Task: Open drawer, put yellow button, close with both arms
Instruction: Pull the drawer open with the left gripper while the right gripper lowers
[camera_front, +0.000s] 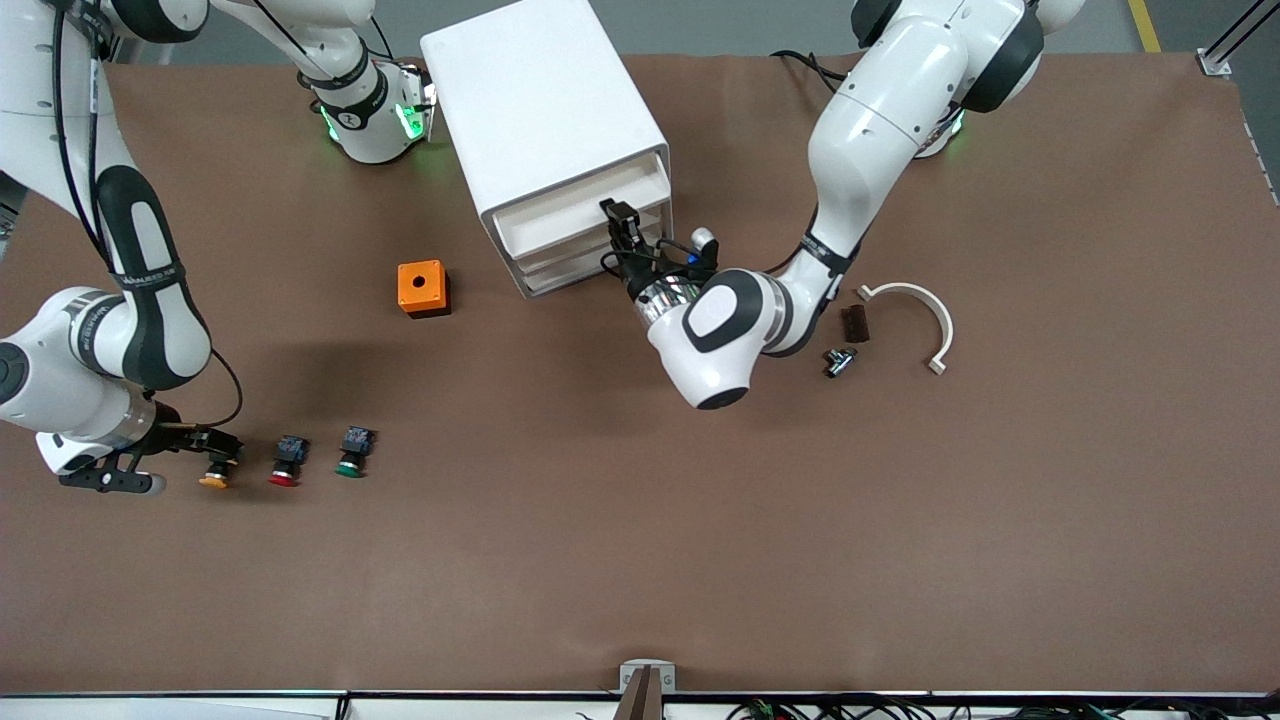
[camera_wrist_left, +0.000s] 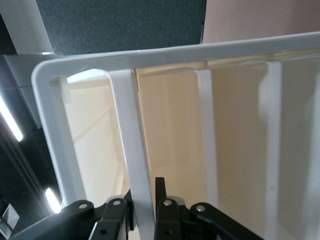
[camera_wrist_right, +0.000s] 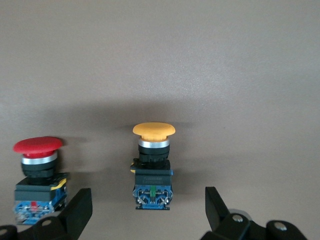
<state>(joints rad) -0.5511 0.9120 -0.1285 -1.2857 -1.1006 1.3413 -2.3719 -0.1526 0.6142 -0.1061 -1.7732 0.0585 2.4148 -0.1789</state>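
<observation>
Starting at the right arm's end of the counter (camera_front: 640, 560): the right gripper (camera_front: 205, 452) is still above the yellow button (camera_front: 214, 478), jaws spread wide and not touching it. The right wrist view shows it plainly: the yellow button (camera_wrist_right: 153, 167) lies beyond the two black fingers (camera_wrist_right: 77, 212), with the red button (camera_wrist_right: 38, 175) just beside it. In the front view the red button (camera_front: 286, 465) comes next in the row, then the green button (camera_front: 352, 455), all three lying on the counter near one another.

Moving along, an orange box (camera_front: 423, 288) with a round hole in its top sits on the counter; what is inside cannot be seen. Beside it stands the white cabinet (camera_front: 545, 120), its top drawer (camera_front: 590, 215) pulled out a little, showing a pale interior with nothing seen in it.

The left gripper (camera_front: 622, 232) is at that drawer's front. In the left wrist view, the left gripper (camera_wrist_left: 145, 212) has its jaws pinched narrow on the drawer's rim (camera_wrist_left: 132, 165).

Toward the left arm's end lie a small dark block (camera_front: 853, 323), a metal fitting (camera_front: 838, 361) and a curved white clip (camera_front: 925, 320).
</observation>
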